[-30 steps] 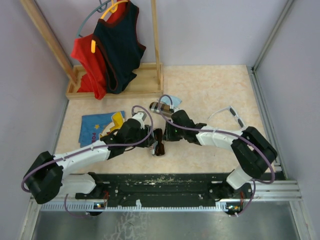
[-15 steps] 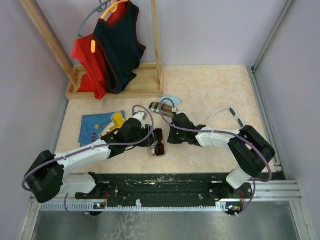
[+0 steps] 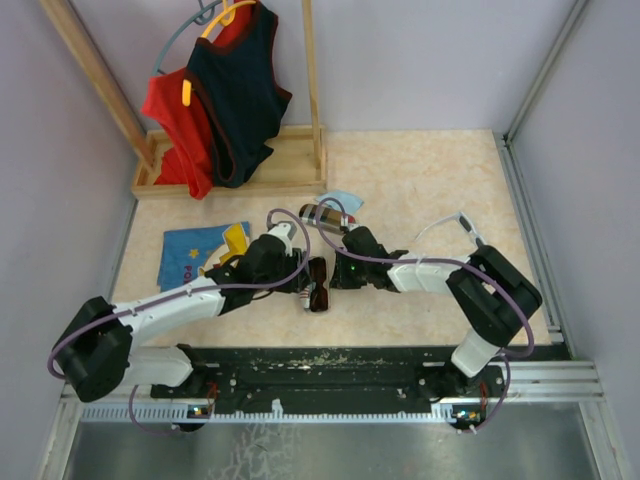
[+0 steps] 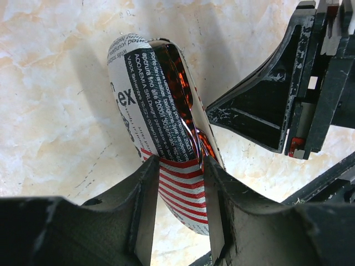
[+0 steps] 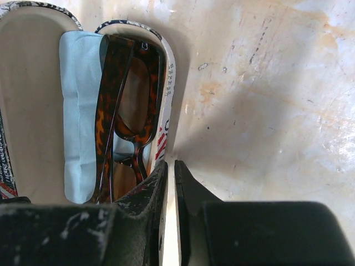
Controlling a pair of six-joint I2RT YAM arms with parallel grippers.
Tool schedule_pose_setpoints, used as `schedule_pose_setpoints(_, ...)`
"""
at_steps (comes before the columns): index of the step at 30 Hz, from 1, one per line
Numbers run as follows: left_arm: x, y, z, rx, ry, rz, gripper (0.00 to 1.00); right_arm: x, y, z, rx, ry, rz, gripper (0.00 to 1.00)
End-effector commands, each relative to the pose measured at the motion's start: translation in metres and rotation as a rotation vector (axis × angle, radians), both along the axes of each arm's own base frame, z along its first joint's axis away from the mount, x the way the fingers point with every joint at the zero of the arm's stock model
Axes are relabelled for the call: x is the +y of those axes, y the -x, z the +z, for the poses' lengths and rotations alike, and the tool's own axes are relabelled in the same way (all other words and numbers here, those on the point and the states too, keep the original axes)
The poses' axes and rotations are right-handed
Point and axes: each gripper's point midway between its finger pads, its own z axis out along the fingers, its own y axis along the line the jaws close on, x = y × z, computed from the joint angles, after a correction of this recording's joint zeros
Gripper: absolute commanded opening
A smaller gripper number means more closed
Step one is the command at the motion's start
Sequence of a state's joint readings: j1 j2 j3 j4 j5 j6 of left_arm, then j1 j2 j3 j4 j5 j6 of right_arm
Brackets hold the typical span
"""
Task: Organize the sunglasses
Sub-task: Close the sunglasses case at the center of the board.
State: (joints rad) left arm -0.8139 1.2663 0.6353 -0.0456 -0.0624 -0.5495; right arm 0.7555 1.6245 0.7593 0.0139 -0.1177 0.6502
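We see the left gripper (image 4: pixel 180 163) pinching the case (image 4: pixel 138 100). The right gripper (image 5: pixel 171 166) is shut beside its rim, sunglasses (image 5: pixel 133 97) just ahead.

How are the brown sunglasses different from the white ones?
The dark brown tortoiseshell sunglasses lie folded inside the open flag-print case, on a light-blue cloth. The white-grey thin-armed sunglasses lie bare on the beige table, arms apparently unfolded. The left gripper clamps the brown pair's case; nothing touches the white pair. Both pairs are small.
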Motion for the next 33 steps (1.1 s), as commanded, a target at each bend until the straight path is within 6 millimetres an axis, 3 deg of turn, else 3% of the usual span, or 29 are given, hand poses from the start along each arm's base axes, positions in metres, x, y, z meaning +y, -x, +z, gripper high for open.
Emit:
schedule_pose_setpoints(1, -0.007, -0.002, 0.005, -0.003, 0.019, -0.013, 0.43, 0.017, -0.011, 0.015, -0.034, -0.074, 0.013, 0.11)
schedule_pose_setpoints(26, -0.038, 0.022, -0.038, 0.1, -0.002, -0.093, 0.42, 0.023, -0.016, 0.02, -0.038, -0.128, 0.014, 0.11)
schedule_pose_setpoints(29, -0.034, 0.019, -0.037, 0.089, -0.017, -0.076, 0.43, 0.018, -0.016, 0.016, -0.031, -0.106, -0.001, 0.11)
schedule_pose_setpoints(33, -0.03, 0.011, -0.012, 0.019, -0.006, -0.055, 0.46, -0.003, -0.022, 0.016, -0.075, -0.02, -0.068, 0.17)
